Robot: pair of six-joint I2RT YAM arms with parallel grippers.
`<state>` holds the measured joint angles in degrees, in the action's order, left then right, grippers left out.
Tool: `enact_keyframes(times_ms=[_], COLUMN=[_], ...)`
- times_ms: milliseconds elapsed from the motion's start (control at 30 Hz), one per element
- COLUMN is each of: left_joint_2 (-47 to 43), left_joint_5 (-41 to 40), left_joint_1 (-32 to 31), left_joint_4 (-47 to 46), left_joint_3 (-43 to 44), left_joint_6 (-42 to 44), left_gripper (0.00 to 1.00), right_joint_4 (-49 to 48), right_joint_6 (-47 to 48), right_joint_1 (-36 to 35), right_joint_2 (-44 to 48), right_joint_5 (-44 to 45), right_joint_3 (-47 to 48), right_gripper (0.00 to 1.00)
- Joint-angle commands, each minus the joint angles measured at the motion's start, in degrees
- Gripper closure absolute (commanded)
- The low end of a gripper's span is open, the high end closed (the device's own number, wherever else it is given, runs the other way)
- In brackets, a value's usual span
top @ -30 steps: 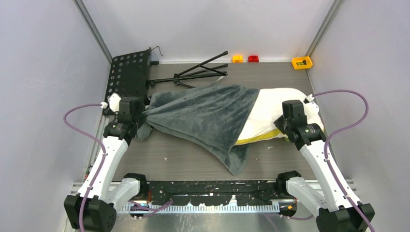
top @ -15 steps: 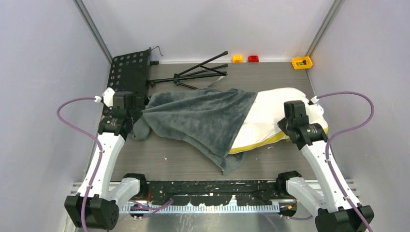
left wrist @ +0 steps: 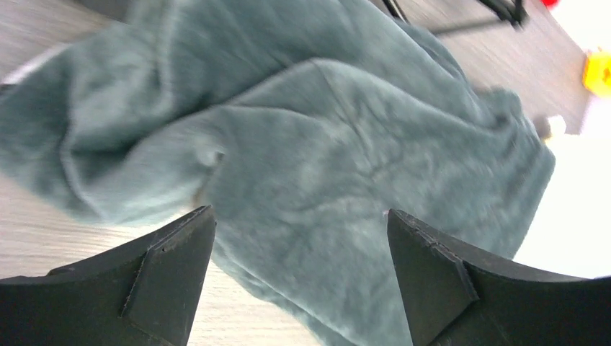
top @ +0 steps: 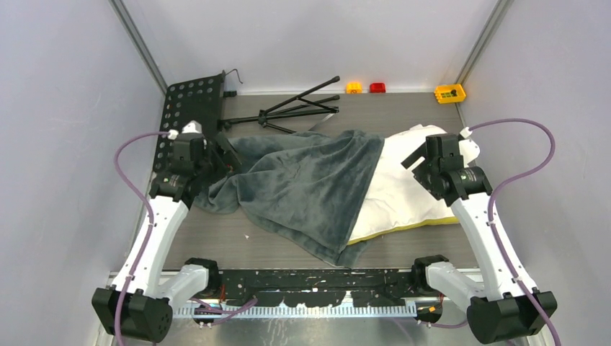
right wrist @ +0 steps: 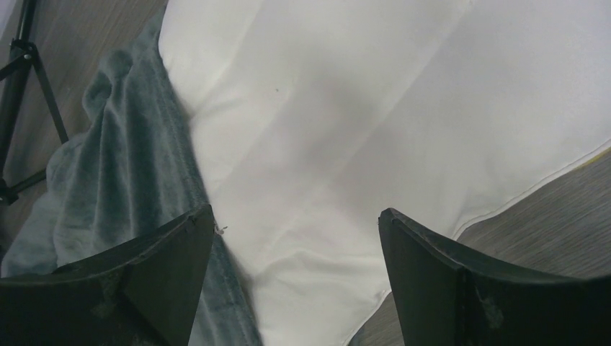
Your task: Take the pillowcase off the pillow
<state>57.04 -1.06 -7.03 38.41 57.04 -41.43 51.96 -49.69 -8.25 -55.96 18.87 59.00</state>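
The dark grey-teal pillowcase (top: 302, 187) lies crumpled on the table, still over the left half of the white pillow (top: 407, 187). The pillow's yellow band (top: 414, 226) shows along its near edge. My left gripper (top: 222, 155) hovers open above the pillowcase's left end; in the left wrist view its jaws (left wrist: 300, 211) stand wide apart over the fleece (left wrist: 310, 137) and hold nothing. My right gripper (top: 416, 158) hangs open over the bare end of the pillow. In the right wrist view it (right wrist: 297, 211) frames the white pillow (right wrist: 331, 108), with the pillowcase edge (right wrist: 122, 158) at left.
A black perforated plate (top: 191, 108) and a folded black tripod stand (top: 295, 108) lie behind the pillowcase. Small orange (top: 353, 87), red (top: 377, 87) and yellow (top: 449, 93) blocks sit along the back wall. Walls close in on both sides.
Both grippers have opened and let go. The pillowcase's left end and the pillow's right end have dropped flat on the table. Both wrists have risen a little.
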Motion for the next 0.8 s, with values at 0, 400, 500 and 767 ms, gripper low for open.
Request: enact_keyframes(times_ms=[0, 400, 500, 767], left_joint_2=[-0.12, -0.10, 1.59, 8.55], left_joint_5=[10.89, 1.50, 1.50, 2.55], left_joint_1=[-4.59, -29.01, -30.18, -31.56], left_joint_4=[-5.03, -12.25, -12.28, -10.42], left_joint_3=[-1.72, -13.00, -13.31, -11.92], left_joint_6=[2.32, -11.70, -10.97, -8.20], left_gripper=[0.09, 0.11, 0.11, 0.07], right_joint_4=[4.96, 0.74, -3.04, -8.40], right_joint_6=[-3.27, -8.97, -11.45, -13.10], right_joint_1=[0.11, 0.08, 0.14, 0.14], right_joint_2=[-0.80, -0.95, -1.20, -7.83], right_joint_5=[-0.33, -9.33, -12.06, -11.97], right_joint_3=[3.80, -6.96, -11.68, -17.71], right_gripper=[0.11, 0.10, 0.10, 0.10])
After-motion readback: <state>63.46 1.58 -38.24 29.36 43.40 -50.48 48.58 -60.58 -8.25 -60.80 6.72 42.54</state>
